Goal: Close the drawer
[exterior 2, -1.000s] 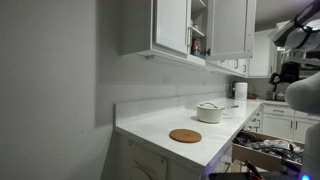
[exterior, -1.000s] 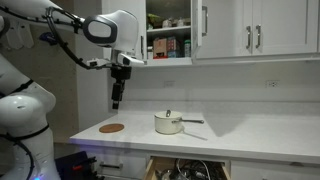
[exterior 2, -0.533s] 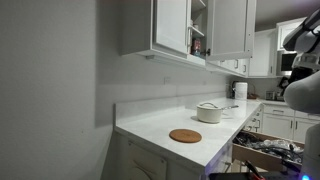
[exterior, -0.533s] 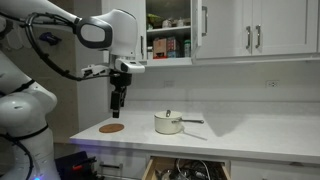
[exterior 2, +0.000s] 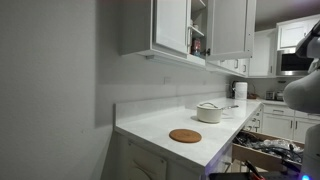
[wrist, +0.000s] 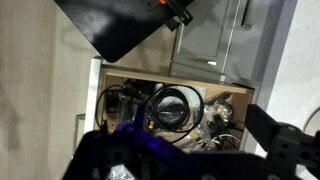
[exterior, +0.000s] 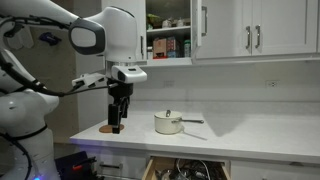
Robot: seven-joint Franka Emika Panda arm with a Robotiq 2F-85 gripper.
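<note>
Gripper (exterior: 116, 126) has come down slightly, still well above the counter (exterior: 250, 135), fingers wide, empty. Drawer (exterior: 152, 169) is open below, untouched. Approach only; it likely needs to go lower and push the front.

Arm bent, end effector (exterior: 116, 127) down — jaws apart

The drawer (exterior: 186, 168) juts out, crammed; a pot (exterior: 168, 124) occupies the countertop (exterior: 255, 136).

Drawer (exterior: 150, 170) cut by bottom edge; contents indistinct.
</note>
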